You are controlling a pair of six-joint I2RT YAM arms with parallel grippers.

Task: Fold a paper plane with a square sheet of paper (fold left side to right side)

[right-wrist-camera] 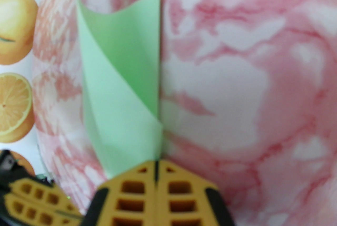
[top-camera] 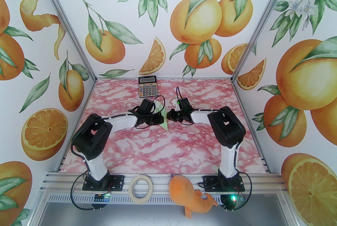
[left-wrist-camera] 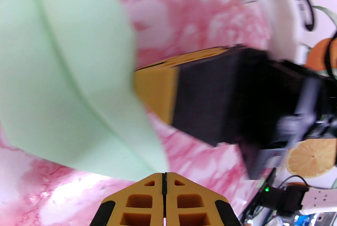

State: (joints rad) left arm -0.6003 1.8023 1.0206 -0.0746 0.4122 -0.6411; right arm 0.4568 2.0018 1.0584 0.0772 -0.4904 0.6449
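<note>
The square sheet of paper [top-camera: 163,118] is pale green and half rolled over itself, standing up off the pink marble table [top-camera: 158,151] between the two grippers. My left gripper [top-camera: 158,120] is shut, and in the left wrist view a corner of the paper [left-wrist-camera: 65,74] runs right into its closed fingertips [left-wrist-camera: 163,182]. From the other side, my right gripper [top-camera: 170,116] is shut on the paper's [right-wrist-camera: 121,82] straight edge at its tips [right-wrist-camera: 156,169]. The right fingers [left-wrist-camera: 155,88] touch the sheet's rim. No dart shape has formed.
A black-and-orange calculator [top-camera: 147,86] lies at the back of the table, just behind the grippers. A roll of beige tape [top-camera: 141,188] and an orange plush toy [top-camera: 189,193] rest on the front rail between the arm bases. Printed walls enclose three sides.
</note>
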